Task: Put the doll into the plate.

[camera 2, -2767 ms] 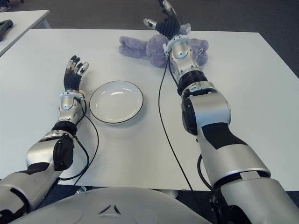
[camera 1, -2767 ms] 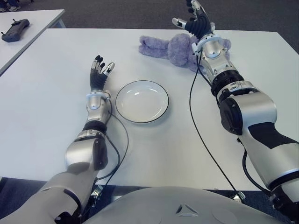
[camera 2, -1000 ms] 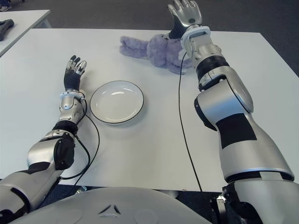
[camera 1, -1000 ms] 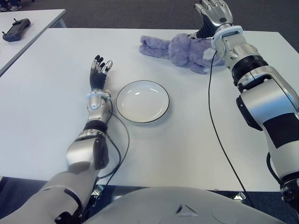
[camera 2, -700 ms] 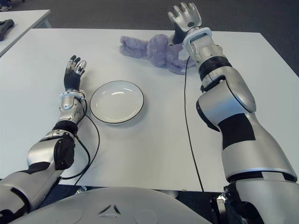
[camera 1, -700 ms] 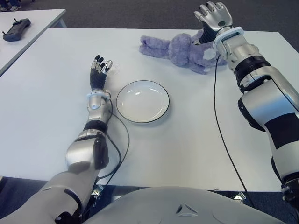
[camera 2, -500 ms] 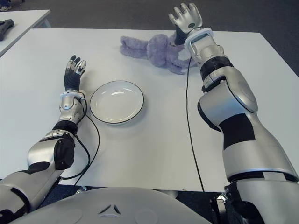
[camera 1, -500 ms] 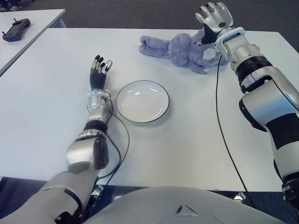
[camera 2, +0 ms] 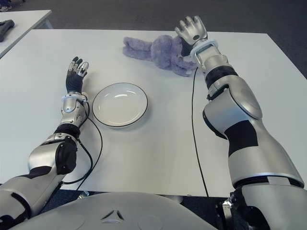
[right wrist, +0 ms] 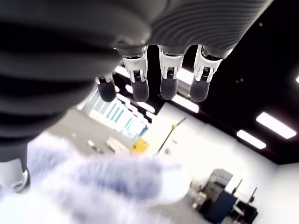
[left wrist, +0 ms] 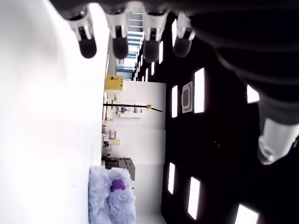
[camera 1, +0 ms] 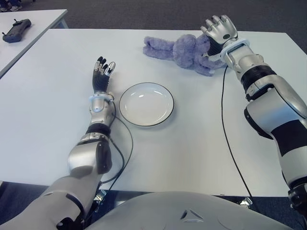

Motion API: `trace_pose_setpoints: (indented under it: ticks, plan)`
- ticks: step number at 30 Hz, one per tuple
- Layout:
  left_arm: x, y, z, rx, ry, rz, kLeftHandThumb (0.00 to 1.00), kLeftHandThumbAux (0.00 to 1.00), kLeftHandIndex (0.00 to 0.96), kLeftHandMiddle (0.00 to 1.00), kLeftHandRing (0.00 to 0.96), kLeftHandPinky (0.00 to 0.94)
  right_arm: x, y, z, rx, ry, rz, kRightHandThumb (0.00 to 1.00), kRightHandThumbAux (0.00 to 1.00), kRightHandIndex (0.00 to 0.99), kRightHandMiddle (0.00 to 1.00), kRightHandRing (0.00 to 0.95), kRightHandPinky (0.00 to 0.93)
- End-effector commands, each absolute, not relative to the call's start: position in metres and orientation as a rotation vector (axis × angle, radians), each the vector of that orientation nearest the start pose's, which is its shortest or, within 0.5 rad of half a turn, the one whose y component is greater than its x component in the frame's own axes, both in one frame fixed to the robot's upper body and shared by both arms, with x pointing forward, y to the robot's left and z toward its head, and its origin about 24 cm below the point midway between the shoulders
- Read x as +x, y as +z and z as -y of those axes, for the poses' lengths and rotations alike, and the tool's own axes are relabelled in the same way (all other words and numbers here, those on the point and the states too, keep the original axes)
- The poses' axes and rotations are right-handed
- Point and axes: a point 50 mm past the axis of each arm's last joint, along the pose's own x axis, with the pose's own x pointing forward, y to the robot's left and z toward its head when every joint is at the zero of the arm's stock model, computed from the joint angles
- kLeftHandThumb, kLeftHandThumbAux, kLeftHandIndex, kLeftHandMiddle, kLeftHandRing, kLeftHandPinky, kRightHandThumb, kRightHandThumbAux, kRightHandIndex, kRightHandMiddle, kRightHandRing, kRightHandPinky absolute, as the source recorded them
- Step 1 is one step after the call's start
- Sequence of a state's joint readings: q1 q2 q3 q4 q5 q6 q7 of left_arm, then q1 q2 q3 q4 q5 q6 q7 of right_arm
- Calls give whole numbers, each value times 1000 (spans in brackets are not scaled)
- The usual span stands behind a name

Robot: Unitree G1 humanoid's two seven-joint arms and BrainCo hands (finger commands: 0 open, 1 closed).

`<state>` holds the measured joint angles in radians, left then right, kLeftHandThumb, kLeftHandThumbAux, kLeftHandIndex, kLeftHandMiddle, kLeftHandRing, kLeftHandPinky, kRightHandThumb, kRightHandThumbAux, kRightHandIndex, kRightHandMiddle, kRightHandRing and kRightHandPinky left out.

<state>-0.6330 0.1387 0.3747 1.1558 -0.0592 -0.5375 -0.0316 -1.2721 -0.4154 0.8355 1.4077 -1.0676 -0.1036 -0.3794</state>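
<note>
Hovering over one doll (camera 1: 184,50): right hand (camera 1: 219,29), fingers spread; left hand (camera 1: 101,74) spread beside one plate (camera 1: 146,104).

Right hand (camera 1: 219,29) covers the right end of the doll (camera 1: 180,50); contact between palm and plush cannot be confirmed. In the right wrist view the doll (right wrist: 93,186) is a blur. Dark device (camera 1: 14,29) at upper left: type unreadable
</note>
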Motion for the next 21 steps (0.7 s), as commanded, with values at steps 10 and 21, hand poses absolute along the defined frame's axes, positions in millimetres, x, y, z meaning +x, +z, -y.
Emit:
trace_pose_setpoints:
  ticks: [10,21]
  plan:
    - [247,-92,-177,-223,280,-472,28,569,49,90,73,67,421,154,170,-1972,72,161,92,480,16,0,0,0]
    - [243,-93,-179,-221,287,-468,19,583,49,94,79,71,419,145,167,-1924,68,131,98,493,15,2,0,0]
